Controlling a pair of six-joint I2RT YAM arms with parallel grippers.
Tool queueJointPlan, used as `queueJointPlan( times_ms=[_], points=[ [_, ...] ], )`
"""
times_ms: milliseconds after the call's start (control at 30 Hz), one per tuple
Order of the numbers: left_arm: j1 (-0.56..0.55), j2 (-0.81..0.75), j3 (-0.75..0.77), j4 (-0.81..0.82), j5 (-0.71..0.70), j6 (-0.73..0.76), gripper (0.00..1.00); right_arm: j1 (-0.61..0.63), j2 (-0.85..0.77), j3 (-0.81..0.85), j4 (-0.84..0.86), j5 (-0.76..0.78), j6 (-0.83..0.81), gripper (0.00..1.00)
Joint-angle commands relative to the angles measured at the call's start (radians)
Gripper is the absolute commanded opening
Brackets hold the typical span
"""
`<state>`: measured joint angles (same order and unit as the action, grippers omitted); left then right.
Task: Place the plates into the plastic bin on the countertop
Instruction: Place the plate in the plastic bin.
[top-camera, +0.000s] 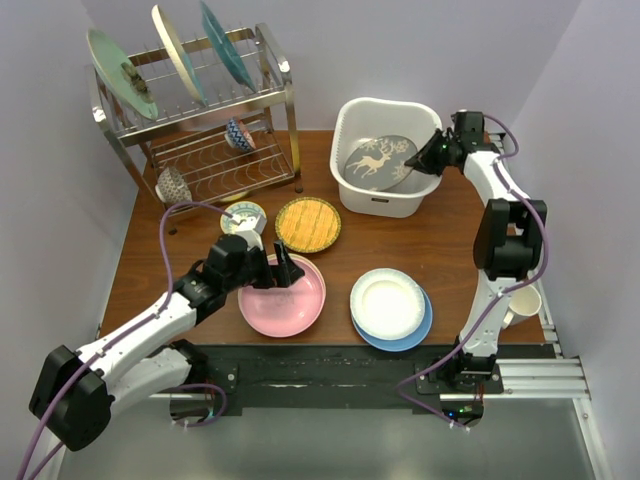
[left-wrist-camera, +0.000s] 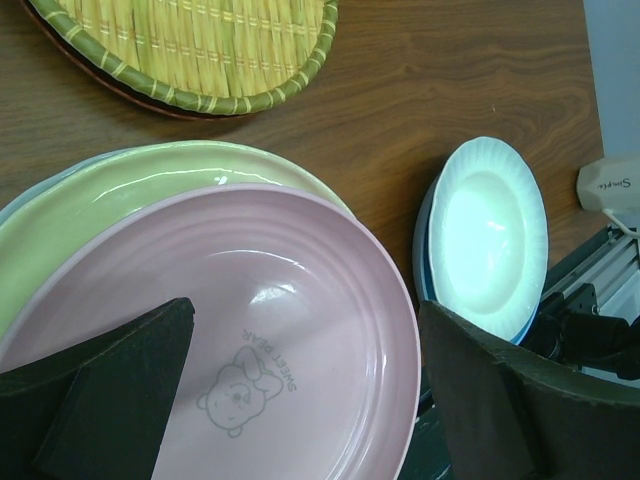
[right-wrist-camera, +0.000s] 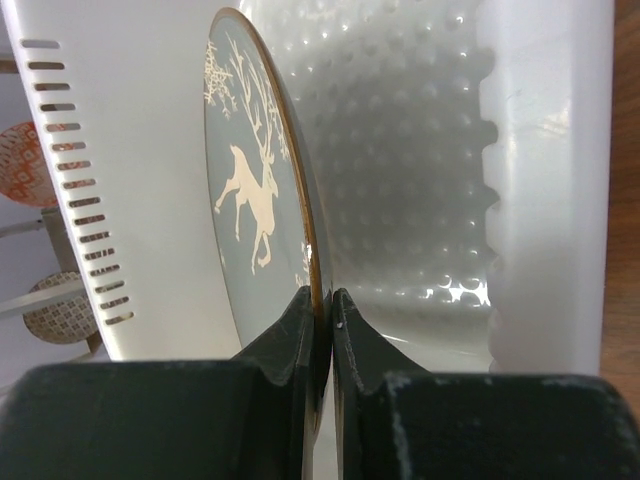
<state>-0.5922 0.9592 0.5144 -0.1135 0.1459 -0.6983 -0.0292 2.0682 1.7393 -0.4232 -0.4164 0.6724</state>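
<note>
While the right gripper (top-camera: 418, 160) reaches over the right-hand wall of the plastic bin (top-camera: 392, 206) at the upper right of the overhead view, its two fingers are pinched together on the rim of the grey reindeer plate (top-camera: 378, 160). The right wrist view shows this closely: the right gripper (right-wrist-camera: 325, 300) clamps the gold-edged rim at the bottom centre of the frame, the grey reindeer plate (right-wrist-camera: 250, 200) rises edge-on above it, and the dimpled inside of the plastic bin (right-wrist-camera: 400, 150) fills the background. The plate sits inside the bin at a tilt, its pictured face turned up toward the overhead camera.

At the lower left of the overhead view the left gripper (top-camera: 285, 270) hangs over the far rim of the pink plate (top-camera: 285, 305), jaws spread wide and holding nothing. In the left wrist view the left gripper (left-wrist-camera: 300, 370) frames the pink plate (left-wrist-camera: 300, 290), one dark finger in each lower corner; whether either touches the plate cannot be told. A lime green plate (left-wrist-camera: 150, 190) lies under the pink one.

The yellow woven plate (top-camera: 308, 223) lies just beyond, at the centre of the table. Right of the pink plate, the white plate (top-camera: 387, 302) rests on the blue plate (top-camera: 415, 335). A wire dish rack (top-camera: 200, 150) with upright plates stands at upper left.
</note>
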Motion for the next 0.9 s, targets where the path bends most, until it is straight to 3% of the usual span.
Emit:
queueJointPlan(
  times_ms=[0, 167, 433, 867],
  points=[
    [-0.008, -0.014, 0.001, 0.040, 0.014, -0.010, 0.99, 0.014, -0.019, 0.094, 0.011, -0.027, -0.020, 0.10],
    [-0.008, -0.020, 0.003, 0.025, 0.011, -0.004, 0.99, 0.021, 0.000, 0.138, -0.058, -0.005, -0.073, 0.15],
    [-0.008, -0.031, 0.001, 0.002, 0.006, 0.002, 0.99, 0.022, 0.018, 0.147, -0.106, 0.007, -0.105, 0.35],
    [-0.008, -0.019, 0.018, -0.006, 0.006, 0.016, 0.99, 0.022, 0.041, 0.187, -0.163, 0.002, -0.131, 0.40]
  ],
)
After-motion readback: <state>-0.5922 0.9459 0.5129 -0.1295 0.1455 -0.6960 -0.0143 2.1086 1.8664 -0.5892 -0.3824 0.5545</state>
